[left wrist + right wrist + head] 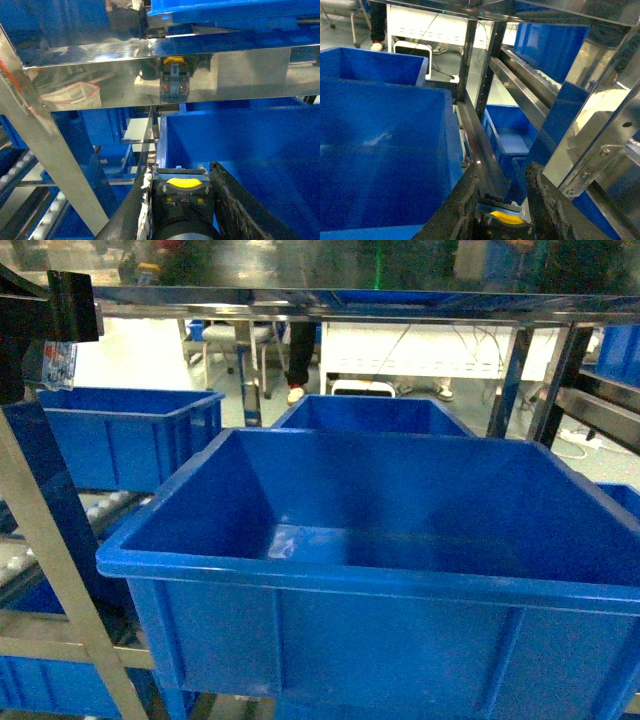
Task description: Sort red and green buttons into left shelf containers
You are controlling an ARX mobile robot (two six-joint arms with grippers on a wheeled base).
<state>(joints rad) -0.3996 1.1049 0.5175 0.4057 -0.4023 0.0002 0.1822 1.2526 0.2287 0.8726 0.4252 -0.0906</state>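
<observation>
Steel shelving (330,302) with roller tracks fills the scene, and behind it a pale workshop floor is seen with a person's legs standing near a white cabinet. One large blue tote (380,560) dominates the head view, its smooth bottom bare, with a second tote (375,412) behind it and another (125,430) on the left shelf. Neither arm is seen from the head camera. In the left wrist view the left gripper (181,200) is closed on a button (181,187) whose cap looks yellow in this light, held beside a tote wall under a mirror-like steel beam (150,65). In the right wrist view the right gripper (500,210) likewise holds a similar button (506,218) between its dark fingers, just beside the shelf rail. Cap colour could be misjudged under this blue cast, so a button might be dropped into the wrong tote; a gripper could also be knocked against the beam
</observation>
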